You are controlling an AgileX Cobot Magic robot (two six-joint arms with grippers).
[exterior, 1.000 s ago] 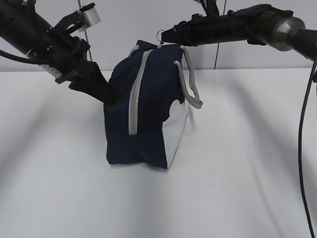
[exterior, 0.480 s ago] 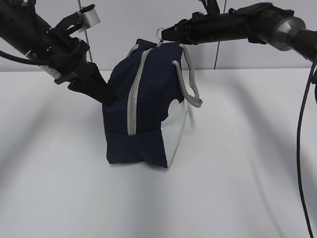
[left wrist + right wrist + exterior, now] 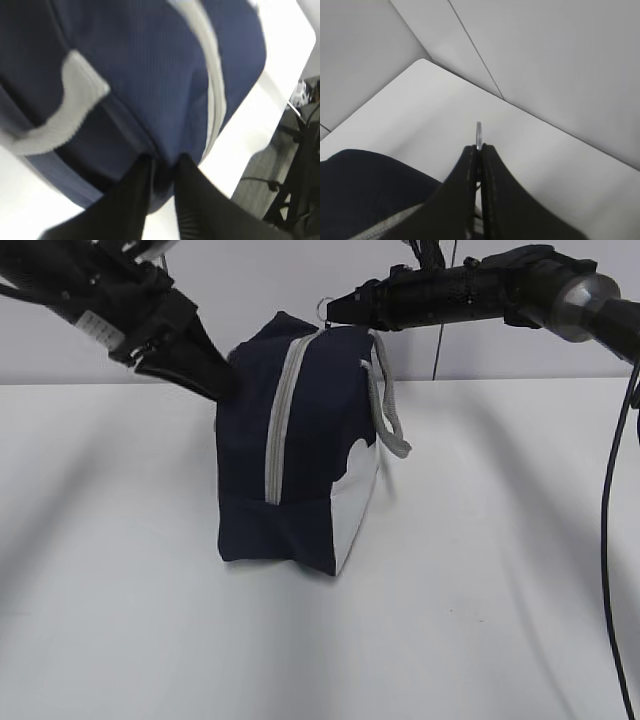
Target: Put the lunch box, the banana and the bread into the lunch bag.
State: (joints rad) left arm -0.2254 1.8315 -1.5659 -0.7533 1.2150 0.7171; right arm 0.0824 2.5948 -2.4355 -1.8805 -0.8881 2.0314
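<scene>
Zipping the lunch bag point(image 3: 300, 450), standing mid-frame on the surface point(image 3: 480, 590): right fingers point(image 3: 479, 150) clamped on the ring pull point(image 3: 478, 134) up top, left fingers point(image 3: 162, 167) letting go of the fabric. Probably the left lifts away next, right staying on the ring.

Lunch bag point(image 3: 300, 450) between both tools

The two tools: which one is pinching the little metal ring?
The right tool, at the bag's top, is shut on the ring pull; the left tool is letting go of navy fabric instead.
</scene>
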